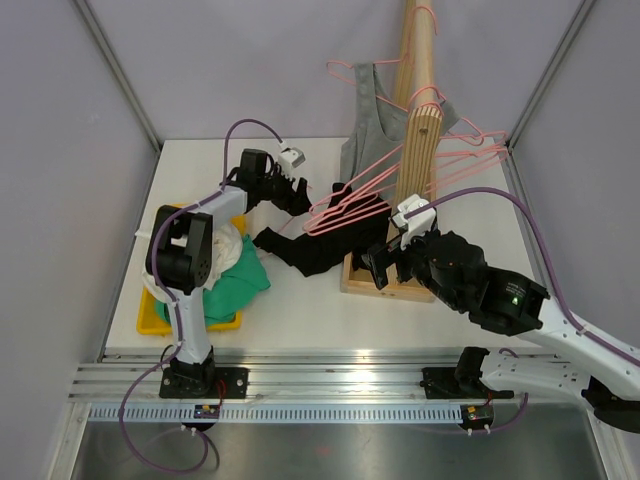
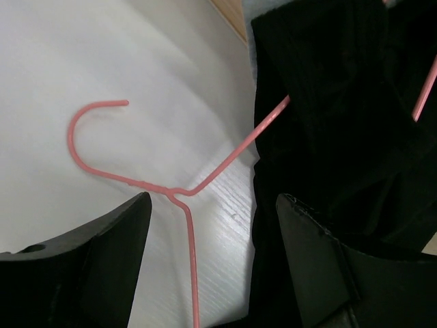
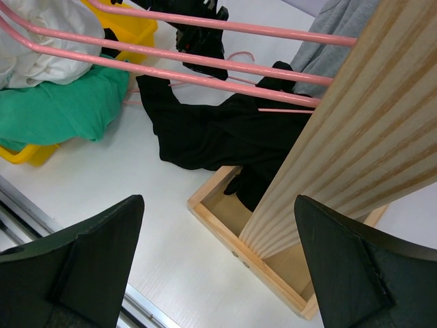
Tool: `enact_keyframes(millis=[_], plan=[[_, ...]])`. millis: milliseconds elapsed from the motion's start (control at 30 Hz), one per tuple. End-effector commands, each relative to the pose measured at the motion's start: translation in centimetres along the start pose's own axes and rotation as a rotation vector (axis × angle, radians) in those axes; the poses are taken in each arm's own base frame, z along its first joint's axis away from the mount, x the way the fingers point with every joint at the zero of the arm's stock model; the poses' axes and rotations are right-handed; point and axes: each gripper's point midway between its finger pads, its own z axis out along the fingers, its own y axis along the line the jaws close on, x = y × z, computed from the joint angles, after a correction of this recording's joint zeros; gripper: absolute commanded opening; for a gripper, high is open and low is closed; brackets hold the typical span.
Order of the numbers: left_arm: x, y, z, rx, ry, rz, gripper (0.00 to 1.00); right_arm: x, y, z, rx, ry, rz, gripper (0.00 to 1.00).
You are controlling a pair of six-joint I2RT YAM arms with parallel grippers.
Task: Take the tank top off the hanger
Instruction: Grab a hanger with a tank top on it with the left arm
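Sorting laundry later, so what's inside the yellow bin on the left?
A green garment and a white one heaped in the yellow bin; whatever lies beneath them is covered.

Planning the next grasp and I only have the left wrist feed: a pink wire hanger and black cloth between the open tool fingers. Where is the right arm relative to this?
Observer: The right tool is open and apart from the hanger, beside the wooden rack base.
Operator: Is the cloth clear of that rack?
Observer: No. One end of the black tank top hangs over the base's edge into its tray.
Operator: Any other garments around?
Observer: A grey tank top hangs up on the rack, and a yellow plastic bin at the left holds a white cloth and a green cloth.
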Motion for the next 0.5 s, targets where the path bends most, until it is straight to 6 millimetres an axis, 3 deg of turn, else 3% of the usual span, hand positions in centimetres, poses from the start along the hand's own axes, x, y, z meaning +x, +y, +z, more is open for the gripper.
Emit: enact_keyframes(millis=[0,467], plan=[[0.5,-0.9,-0.4,0.038,0.006,0.017,0.76,-0.9,-0.2,0.2,0.018,-0.037,0.004,1.0],[2.5,0.8,0.7,-0.025,0.137,-0.121,0.71,-1.2,-0.3,-0.4,0.011,-0.057,0.017,1.0]])
